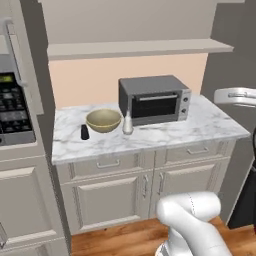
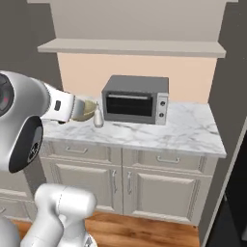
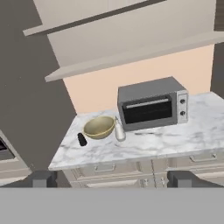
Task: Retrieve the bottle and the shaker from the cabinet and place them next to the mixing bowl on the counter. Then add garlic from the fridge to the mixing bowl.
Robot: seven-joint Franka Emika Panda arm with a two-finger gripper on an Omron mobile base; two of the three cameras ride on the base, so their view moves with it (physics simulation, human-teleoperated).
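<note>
Hand view shows the gripper (image 3: 111, 179) with fingers wide apart, holding nothing; far ahead on the desk (image 3: 175, 140), the shaker (image 3: 82, 139) and bottle (image 3: 119, 131) flank the mixing bowl (image 3: 99, 127).

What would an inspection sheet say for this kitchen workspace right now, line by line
Surface: white marble counter.
Job's things: golden-brass mixing bowl on it; small black shaker at one side, whitish pear-shaped bottle at the other, both upright. No garlic seen in the bowl.
Clutter: grey toaster oven behind the bottle.
Grippers: gripper open, holding nothing, well back from the counter.
Cables: nothing seen.
Surroundings: long shelf above, microwave, drawers and cabinet doors below.
</note>
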